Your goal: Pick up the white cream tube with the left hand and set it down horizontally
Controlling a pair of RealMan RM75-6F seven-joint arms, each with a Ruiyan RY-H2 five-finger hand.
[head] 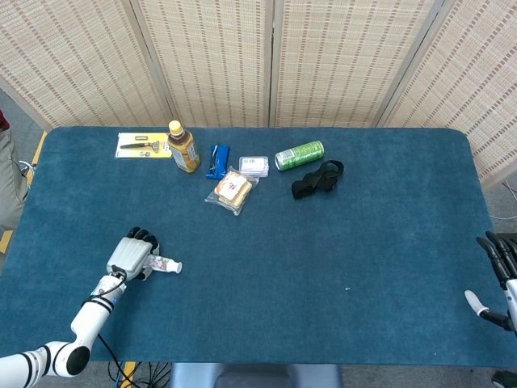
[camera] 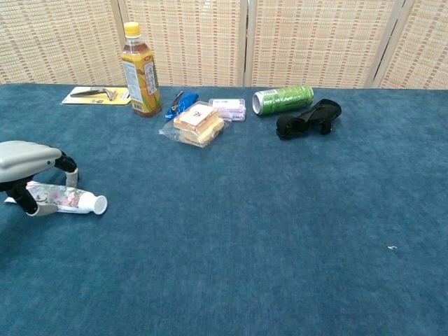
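The white cream tube (camera: pixel 66 201) lies flat on the blue table near the front left, its cap (head: pixel 176 266) pointing right. My left hand (camera: pixel 26 159) sits over the tube's tail end, fingers curled down behind it and the thumb in front, gripping it while it rests on the cloth. In the head view the left hand (head: pixel 130 256) covers only the tail end of the tube (head: pixel 163 264). My right hand (head: pixel 499 283) hangs at the far right edge of the table, fingers apart and holding nothing.
Along the back stand a tea bottle (camera: pixel 139 71), a carded tool (camera: pixel 94 94), a blue packet (camera: pixel 182 103), a wrapped sandwich (camera: pixel 198 123), a small box (camera: pixel 228 108), a green can (camera: pixel 283 99) and a black strap (camera: pixel 308 117).
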